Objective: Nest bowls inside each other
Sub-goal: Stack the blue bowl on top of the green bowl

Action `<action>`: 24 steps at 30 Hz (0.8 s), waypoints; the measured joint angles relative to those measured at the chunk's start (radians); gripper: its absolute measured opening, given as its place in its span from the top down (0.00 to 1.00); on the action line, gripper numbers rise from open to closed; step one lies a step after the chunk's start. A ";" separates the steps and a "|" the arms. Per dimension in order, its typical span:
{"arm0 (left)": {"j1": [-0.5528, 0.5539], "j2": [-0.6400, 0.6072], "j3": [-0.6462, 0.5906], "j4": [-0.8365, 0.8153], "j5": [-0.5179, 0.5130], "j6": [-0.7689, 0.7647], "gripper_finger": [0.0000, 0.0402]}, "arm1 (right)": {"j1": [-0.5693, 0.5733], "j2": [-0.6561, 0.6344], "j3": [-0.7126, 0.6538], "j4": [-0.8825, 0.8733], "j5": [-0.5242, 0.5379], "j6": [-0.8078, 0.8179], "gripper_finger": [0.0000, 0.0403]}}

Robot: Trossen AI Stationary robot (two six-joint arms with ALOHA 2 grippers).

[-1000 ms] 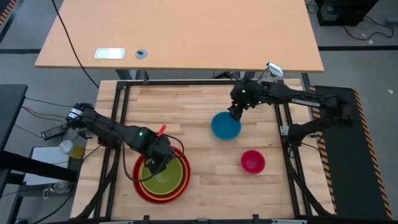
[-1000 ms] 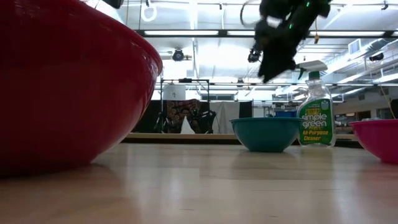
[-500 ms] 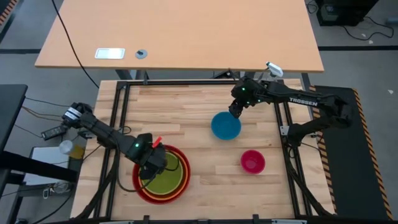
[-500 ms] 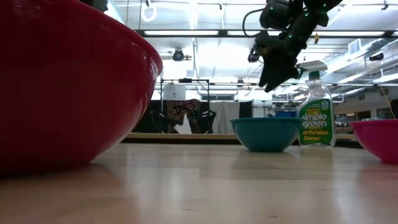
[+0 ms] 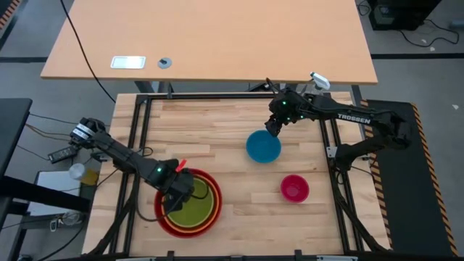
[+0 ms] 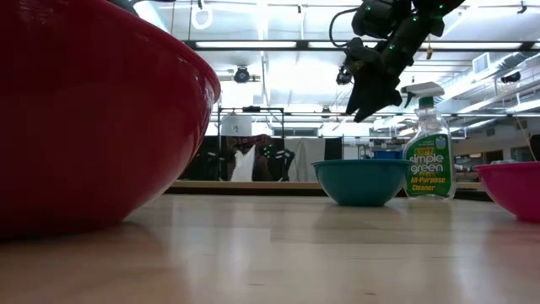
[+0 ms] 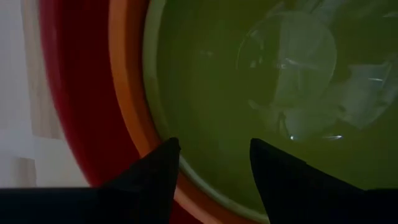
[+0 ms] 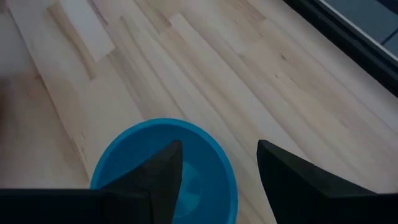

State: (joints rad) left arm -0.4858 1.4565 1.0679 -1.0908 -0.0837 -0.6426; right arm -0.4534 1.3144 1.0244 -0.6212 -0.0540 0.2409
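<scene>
The red bowl (image 5: pixel 165 220) holds the orange bowl (image 5: pixel 215 190), and the lime green bowl (image 5: pixel 197 209) sits inside that, at the table's near left. My left gripper (image 5: pixel 176 196) points down into this stack, open, at the green bowl's left rim (image 7: pixel 155 106). The blue bowl (image 5: pixel 262 148) rests on its base right of centre. My right gripper (image 5: pixel 273 125) hangs open above its far rim, clear of it (image 6: pixel 369 89). The pink bowl (image 5: pixel 294 188) sits near right. My left gripper (image 7: pixel 214 149) comes from above with one finger (image 7: pixel 163 163) over the green and orange rims and the other finger (image 7: pixel 273 168) inside the green bowl. I cannot tell whether either finger touches the bowl.
A clear spray bottle (image 6: pixel 429 152) stands past the table's far right corner. The black frame rails (image 5: pixel 142 123) run along the table's sides. Bare wood (image 5: pixel 210 130) lies between the stack and the blue bowl.
My left gripper has come down into the stacked bowls, shifting a little toward the table's near left, and has rolled about its own axis. The bowls have stayed where they were.
</scene>
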 joint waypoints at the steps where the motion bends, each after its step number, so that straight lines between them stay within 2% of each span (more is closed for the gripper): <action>1: 0.000 0.000 0.000 0.000 0.000 0.000 0.50 | 0.000 0.000 0.000 0.000 0.000 0.000 0.47; 10: 0.036 0.000 0.160 -0.133 -0.003 0.037 0.50 | -0.017 0.000 0.000 -0.039 0.010 -0.007 0.47; 14: 0.039 0.000 0.217 -0.168 -0.059 0.052 0.50 | -0.061 0.009 -0.001 -0.085 0.033 -0.073 0.47; 16: 0.052 -0.007 0.237 -0.148 -0.088 0.049 0.50 | -0.077 0.018 -0.001 -0.088 0.006 -0.119 0.47; 20: 0.101 -0.055 0.235 -0.106 -0.107 0.059 0.50 | -0.106 0.081 -0.001 -0.095 -0.131 -0.164 0.46; 24: 0.143 -0.137 0.231 -0.118 -0.176 0.053 0.50 | -0.096 0.179 -0.001 -0.120 -0.126 -0.197 0.45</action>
State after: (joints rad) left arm -0.3431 1.3194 1.2993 -1.2084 -0.2594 -0.5892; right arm -0.5498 1.4938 1.0229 -0.7411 -0.1797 0.0442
